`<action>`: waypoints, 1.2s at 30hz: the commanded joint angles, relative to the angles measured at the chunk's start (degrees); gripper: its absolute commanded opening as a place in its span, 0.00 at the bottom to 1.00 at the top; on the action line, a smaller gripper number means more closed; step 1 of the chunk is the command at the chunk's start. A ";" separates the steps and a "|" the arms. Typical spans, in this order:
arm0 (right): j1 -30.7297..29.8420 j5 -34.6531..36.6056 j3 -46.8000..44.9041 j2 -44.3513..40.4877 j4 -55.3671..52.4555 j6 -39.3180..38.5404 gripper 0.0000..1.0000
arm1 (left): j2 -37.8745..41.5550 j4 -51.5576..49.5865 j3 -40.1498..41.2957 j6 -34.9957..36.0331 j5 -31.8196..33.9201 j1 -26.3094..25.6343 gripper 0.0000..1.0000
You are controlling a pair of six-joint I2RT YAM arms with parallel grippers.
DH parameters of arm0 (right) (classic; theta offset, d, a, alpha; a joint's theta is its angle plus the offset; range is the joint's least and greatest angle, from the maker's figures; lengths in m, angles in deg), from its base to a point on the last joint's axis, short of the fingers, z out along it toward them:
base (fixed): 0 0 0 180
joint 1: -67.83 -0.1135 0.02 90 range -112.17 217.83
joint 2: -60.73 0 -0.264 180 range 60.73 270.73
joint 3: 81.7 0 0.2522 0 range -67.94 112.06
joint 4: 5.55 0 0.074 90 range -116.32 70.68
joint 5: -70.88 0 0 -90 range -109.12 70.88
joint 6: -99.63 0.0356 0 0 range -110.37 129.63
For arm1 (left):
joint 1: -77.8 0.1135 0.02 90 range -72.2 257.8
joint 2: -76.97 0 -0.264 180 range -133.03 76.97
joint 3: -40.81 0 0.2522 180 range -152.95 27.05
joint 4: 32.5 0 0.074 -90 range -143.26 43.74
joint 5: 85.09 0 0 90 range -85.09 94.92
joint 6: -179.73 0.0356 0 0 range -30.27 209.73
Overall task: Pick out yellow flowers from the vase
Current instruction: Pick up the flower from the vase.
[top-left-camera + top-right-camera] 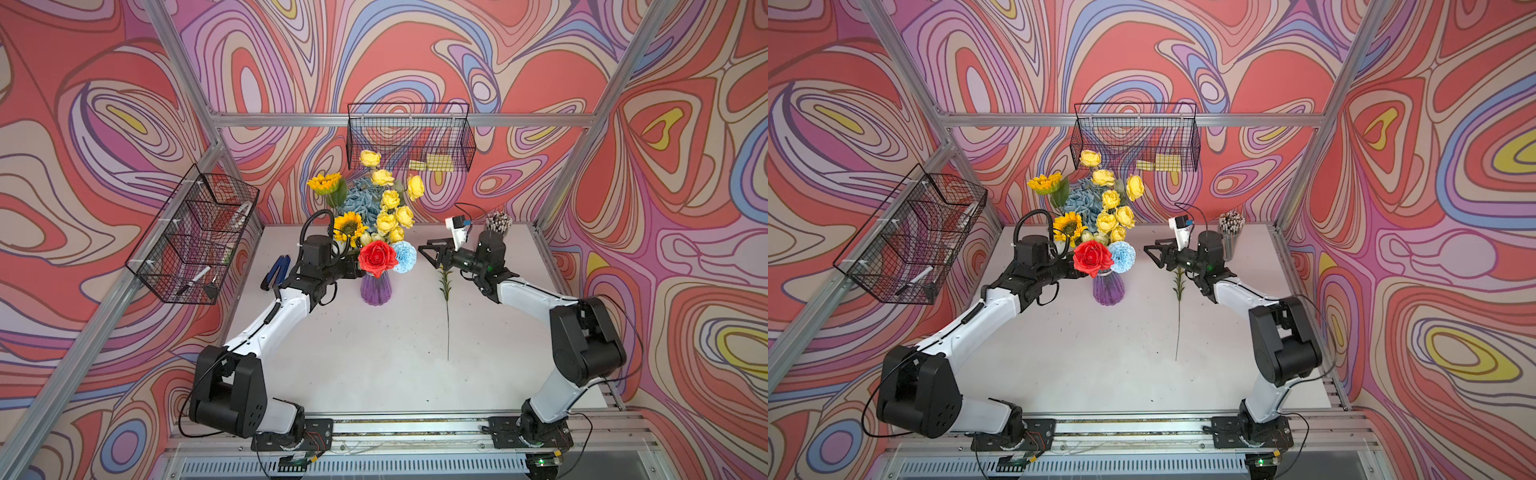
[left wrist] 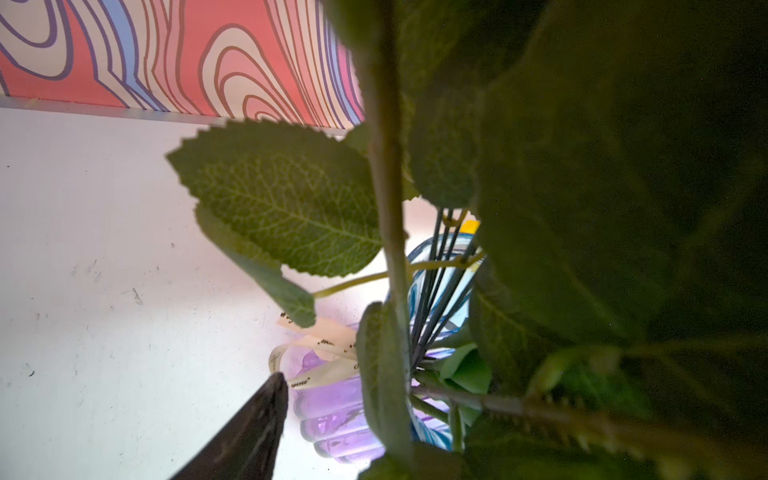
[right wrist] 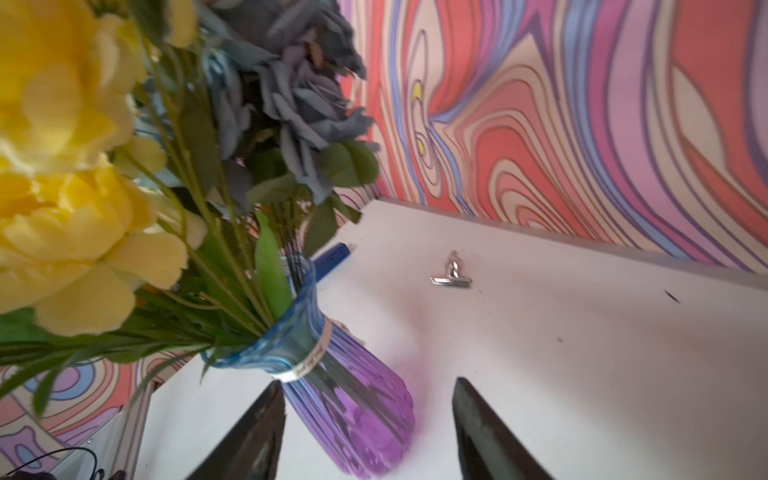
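Left to right we list the following. Left gripper (image 1: 352,266): set among the stems just above the vase neck, its tips hidden behind the red rose (image 1: 377,257) in both top views. The left wrist view shows one finger (image 2: 249,436) beside the glass and leaves covering the rest, so we cannot tell whether it is spread, closed or gripping a stem. Sunflower (image 1: 325,183) at the back and a second sunflower (image 1: 349,227) lower down: both in the vase (image 1: 376,291), which stands mid-table. Rose spray (image 1: 388,199): yellow, many heads, also in the vase, rising above the blue carnation (image 1: 404,257). Stem (image 1: 446,307): long, green and leafy, lying flat on the table (image 1: 374,365) well right of the vase. Its head end is hidden under the right gripper (image 1: 432,253), so we cannot give the bloom's colour. Right gripper: jaws spread, nothing between them, pointed at the bouquet from near by. We judge the task barely begun. At most one flower is out, and three yellow pieces are left to pull.
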 commanded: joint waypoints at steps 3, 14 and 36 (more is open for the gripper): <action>0.13 -5.85 1.73 7.72 37.17 18.84 0.62 | -0.88 0.41 -1.38 -0.50 -1.43 0.08 0.77; -4.24 -7.48 8.53 8.11 26.77 12.20 0.61 | 0.43 -1.12 -1.34 -0.61 -1.82 0.34 0.80; -7.63 -9.79 22.70 14.84 13.58 7.23 0.48 | -0.14 -0.91 -1.27 -0.61 -3.14 0.55 0.80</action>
